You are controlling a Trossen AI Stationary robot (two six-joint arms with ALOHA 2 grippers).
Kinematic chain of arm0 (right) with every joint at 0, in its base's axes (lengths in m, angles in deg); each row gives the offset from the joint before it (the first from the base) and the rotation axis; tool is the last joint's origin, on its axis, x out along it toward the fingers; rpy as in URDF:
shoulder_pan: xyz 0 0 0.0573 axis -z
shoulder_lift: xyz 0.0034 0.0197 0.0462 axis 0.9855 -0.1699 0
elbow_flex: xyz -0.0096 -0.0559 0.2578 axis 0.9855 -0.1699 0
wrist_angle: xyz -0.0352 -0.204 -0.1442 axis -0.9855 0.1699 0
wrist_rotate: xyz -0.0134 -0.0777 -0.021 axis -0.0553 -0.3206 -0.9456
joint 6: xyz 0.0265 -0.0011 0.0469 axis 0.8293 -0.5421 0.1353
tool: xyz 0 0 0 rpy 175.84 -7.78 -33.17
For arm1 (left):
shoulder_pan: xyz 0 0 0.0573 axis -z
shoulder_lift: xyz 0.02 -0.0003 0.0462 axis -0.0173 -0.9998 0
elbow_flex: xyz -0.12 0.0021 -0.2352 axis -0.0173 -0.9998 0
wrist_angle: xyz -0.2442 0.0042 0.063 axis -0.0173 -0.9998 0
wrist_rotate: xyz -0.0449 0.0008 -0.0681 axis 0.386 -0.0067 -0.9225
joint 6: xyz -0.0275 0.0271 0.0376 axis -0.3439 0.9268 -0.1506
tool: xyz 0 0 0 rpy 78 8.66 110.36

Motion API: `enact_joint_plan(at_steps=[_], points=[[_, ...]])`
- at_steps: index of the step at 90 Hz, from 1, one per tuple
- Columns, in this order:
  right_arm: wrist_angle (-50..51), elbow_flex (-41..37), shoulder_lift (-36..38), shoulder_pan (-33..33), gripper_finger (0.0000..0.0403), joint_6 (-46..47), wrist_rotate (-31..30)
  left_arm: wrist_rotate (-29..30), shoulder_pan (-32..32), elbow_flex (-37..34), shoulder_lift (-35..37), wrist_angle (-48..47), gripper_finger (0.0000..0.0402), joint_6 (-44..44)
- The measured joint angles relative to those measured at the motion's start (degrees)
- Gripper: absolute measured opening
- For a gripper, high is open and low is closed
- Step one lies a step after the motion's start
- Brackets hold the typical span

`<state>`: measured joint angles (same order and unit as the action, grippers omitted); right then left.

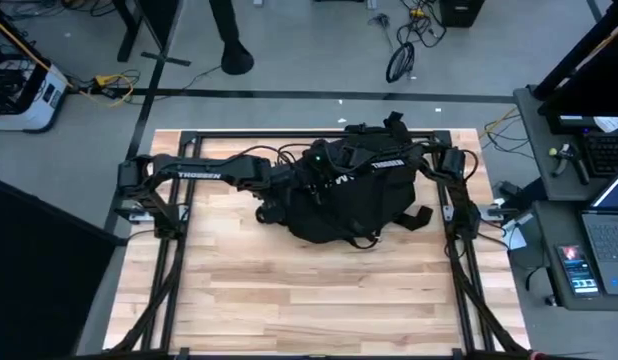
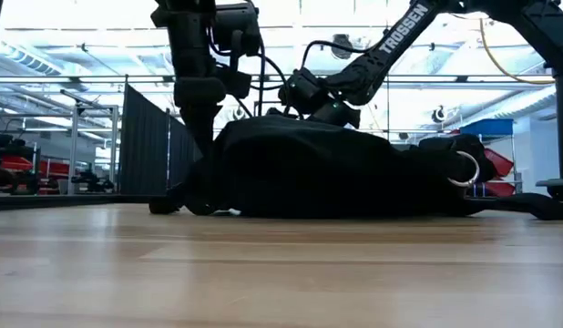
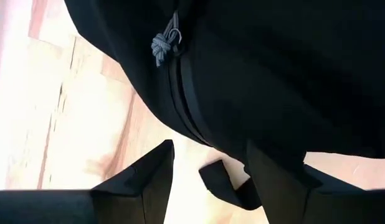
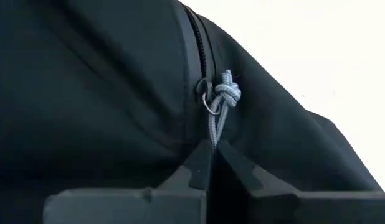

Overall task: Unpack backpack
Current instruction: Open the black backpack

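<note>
Lying flat: we see the backpack (image 1: 354,200) toward the far middle of the counter (image 1: 309,290), a black rounded bulk in the low view, with a ring (image 2: 465,169) showing at one end.
Zipper, right-wrist side: we see a closed black zipper line (image 4: 199,37) running down the fabric to a metal pull ring with a knotted grey cord (image 4: 225,99).
Right pincer (image 4: 212,155): we see its two fingers pressed together on the lower end of that grey cord, right against the backpack fabric.
Zipper, left-wrist side: we see another zipper track (image 3: 186,106) with a knotted grey pull cord (image 3: 162,45) on the backpack's curved side.
Left pincer (image 3: 208,174): we see it open, fingers well apart and holding nothing, just beside the backpack's lower edge, with a black strap end (image 3: 227,183) between the fingers.
Arms: we see the left arm (image 1: 214,172) reaching in from the left and the right arm (image 1: 409,160) from the right, both meeting over the backpack.
Beyond: we see a laptop (image 1: 609,215) on a side desk at the right.
</note>
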<state>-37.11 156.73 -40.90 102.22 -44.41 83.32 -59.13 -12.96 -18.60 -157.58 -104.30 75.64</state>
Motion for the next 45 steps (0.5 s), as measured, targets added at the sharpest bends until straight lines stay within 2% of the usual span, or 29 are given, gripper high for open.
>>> enact_joint_plan(at_steps=[25, 45], points=[[12.9, 0.0, 5.8, 0.9, 0.0, -6.9, -4.0, 0.0, 0.6, -0.3, 0.0, 0.2, 0.0187, 0.0], [22.4, 0.0, 8.5, 4.1, 0.0, -9.1, -6.1, 0.1, 0.7, -5.9, 0.0, 2.7, 0.0187, -0.4]])
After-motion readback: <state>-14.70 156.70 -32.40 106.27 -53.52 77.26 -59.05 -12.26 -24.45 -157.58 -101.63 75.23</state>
